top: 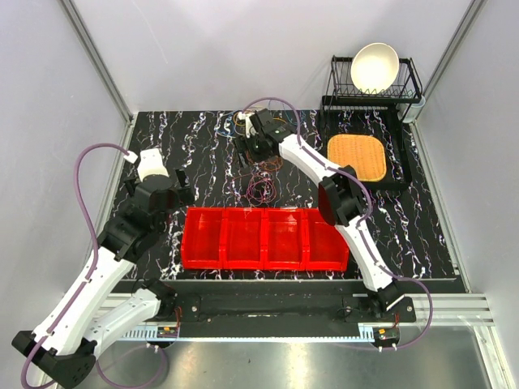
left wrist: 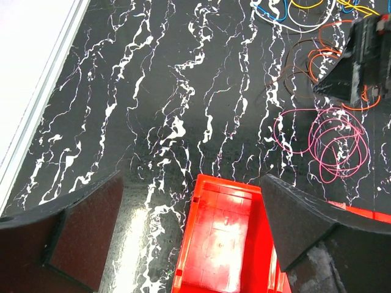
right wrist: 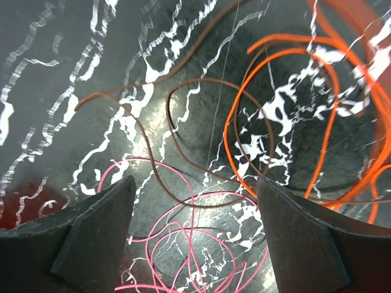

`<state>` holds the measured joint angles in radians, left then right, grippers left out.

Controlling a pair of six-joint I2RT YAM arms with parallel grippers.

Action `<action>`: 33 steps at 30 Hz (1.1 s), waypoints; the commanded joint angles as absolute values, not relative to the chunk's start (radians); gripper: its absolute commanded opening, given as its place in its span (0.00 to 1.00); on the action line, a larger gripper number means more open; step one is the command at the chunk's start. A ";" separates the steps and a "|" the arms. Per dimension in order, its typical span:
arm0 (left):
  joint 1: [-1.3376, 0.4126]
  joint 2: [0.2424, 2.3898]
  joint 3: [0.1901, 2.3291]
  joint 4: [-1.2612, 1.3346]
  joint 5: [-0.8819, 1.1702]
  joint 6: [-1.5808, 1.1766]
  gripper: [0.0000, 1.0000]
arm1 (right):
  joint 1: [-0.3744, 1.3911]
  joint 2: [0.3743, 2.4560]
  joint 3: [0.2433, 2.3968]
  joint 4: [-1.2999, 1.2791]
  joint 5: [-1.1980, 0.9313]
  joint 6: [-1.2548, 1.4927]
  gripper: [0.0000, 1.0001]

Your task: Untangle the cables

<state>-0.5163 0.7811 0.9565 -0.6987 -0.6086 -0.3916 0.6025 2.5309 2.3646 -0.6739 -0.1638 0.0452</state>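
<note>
The cables lie in loose loops on the black marbled table. In the right wrist view a pink cable [right wrist: 201, 244], a maroon cable [right wrist: 177, 152] and an orange cable [right wrist: 287, 116] overlap under my open, empty right gripper [right wrist: 195, 238]. From above, the right gripper [top: 261, 146] hovers over the pile, with the pink loops [top: 261, 190] just in front. In the left wrist view the pink loops [left wrist: 330, 143], orange cable [left wrist: 321, 61], blue cable [left wrist: 272, 12], white cable [left wrist: 305, 25] and yellow cable [left wrist: 308, 5] lie far right. My left gripper [left wrist: 192, 232] is open and empty above the red bin's left end.
A red four-compartment bin [top: 266, 239] stands in front of the cables. A woven orange mat [top: 357, 158] lies on a black tray at the right, behind it a dish rack [top: 375, 89] holding a white bowl [top: 375, 66]. Grey walls enclose the table.
</note>
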 commanded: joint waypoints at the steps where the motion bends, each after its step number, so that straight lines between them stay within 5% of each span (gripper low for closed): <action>1: -0.517 0.781 0.962 -0.673 -0.641 -0.379 0.97 | 0.633 2.554 2.427 -0.695 -0.146 0.032 0.85; 7: -0.517 0.784 0.965 -0.680 -0.641 -0.379 0.97 | 0.652 2.598 2.457 -0.698 -0.106 0.012 0.77; 12: -0.517 0.787 0.963 -0.681 -0.641 -0.376 0.97 | 0.663 2.591 2.483 -0.698 -0.077 0.020 0.25; 16: -0.517 0.796 0.965 -0.683 -0.641 -0.374 0.97 | 0.666 2.574 2.506 -0.698 -0.083 0.023 0.01; 28: -0.515 0.807 0.966 -0.692 -0.644 -0.376 0.97 | 0.666 2.369 2.834 -0.606 -0.006 0.054 0.00; 33: -0.515 0.801 0.963 -0.693 -0.652 -0.377 0.97 | 0.667 2.169 2.722 -0.384 -0.023 0.087 0.00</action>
